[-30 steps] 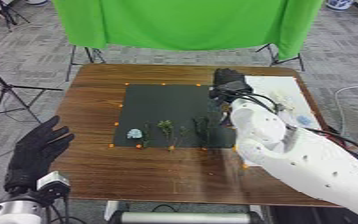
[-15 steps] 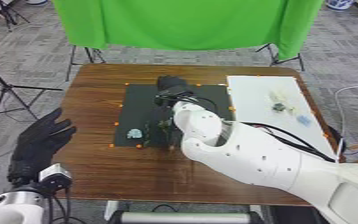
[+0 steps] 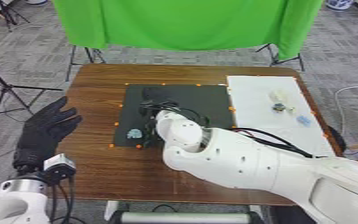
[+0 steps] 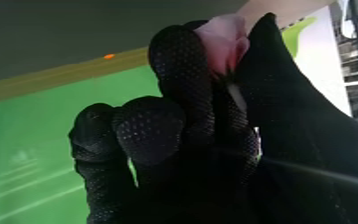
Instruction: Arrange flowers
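Head view: the table [image 3: 95, 170] carries a dark mat [image 3: 198, 102]; the right hand [image 3: 156, 94], nearer it than the relaxed left hand [image 3: 40, 132], is over the mat's far left part. Right thumb and fingers pinch a pink flower [image 4: 222, 44], stem [image 4: 237, 96] running back toward the palm.

Right hand [image 3: 155, 93] has moved leftward over the mat [image 3: 209, 102].
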